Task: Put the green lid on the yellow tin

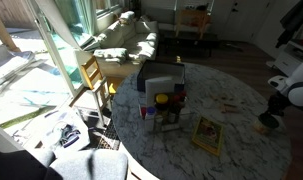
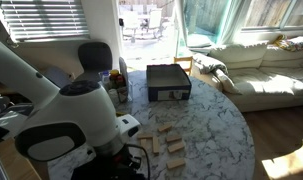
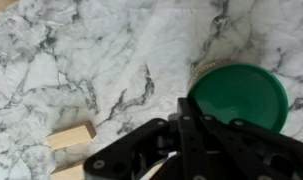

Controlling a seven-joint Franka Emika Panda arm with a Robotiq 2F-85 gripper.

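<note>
- In the wrist view, the green lid (image 3: 241,97) is seen as a flat, dark green disc at the right of the picture, lying level.
- A narrow pale rim, taken to be the yellow tin (image 3: 202,70), is shown at the lid's upper-left edge. The lid is seated over it, and the rest of the tin is hidden under the disc.
- Lid and tin are carried by the white, grey-veined marble counter (image 3: 81,60).
- The tool (image 3: 188,118) is seen as black linkage entering from the bottom edge, with its forward part just beside the lid's left edge. Whether it touches the lid cannot be told.
- The tool is drawn narrow, though the fingertips are not distinguished from the dark linkage.
- Two wooden blocks (image 3: 71,135) are laid on the counter at the lower left, well apart from the lid.
- In an exterior view, an open box is set at the far edge of the round counter. A bright yellow round item (image 1: 161,99) is seen at its front, and a yellow-green square card (image 1: 207,135) is laid flat near it.
- The white arm (image 1: 291,85) is extended over the counter's right side in that view. Lid and tin are small but can be made out there.
- In an exterior view, a pale sofa (image 2: 256,65) is seen beyond the counter.
</note>
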